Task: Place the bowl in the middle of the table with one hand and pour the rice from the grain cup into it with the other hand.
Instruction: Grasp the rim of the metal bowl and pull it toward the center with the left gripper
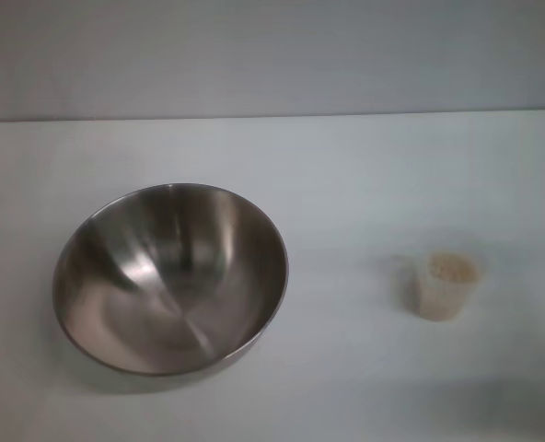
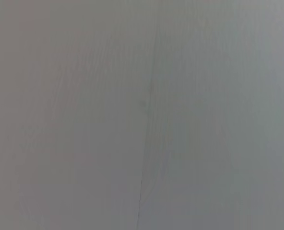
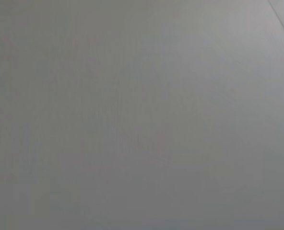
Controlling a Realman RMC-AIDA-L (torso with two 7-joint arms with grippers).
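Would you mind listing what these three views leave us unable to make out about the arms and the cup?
- Both grippers: neither shows in any view; the wrist views show only plain grey surface, so their position and state are unknown.
- The grain cup: small and blurred in the head view; its handle or spout cannot be made out.
- The rice: only its top shows; the fill depth is unclear.
- The bowl: its underside on the table is hidden by its own walls.

Backdrop: plain wall behind a white desk.
Wall [image 1: 272, 55]: flat pale grey, unmarked, meeting the far edge of the desk [image 1: 346, 166] in a straight horizontal line; light soft and even.
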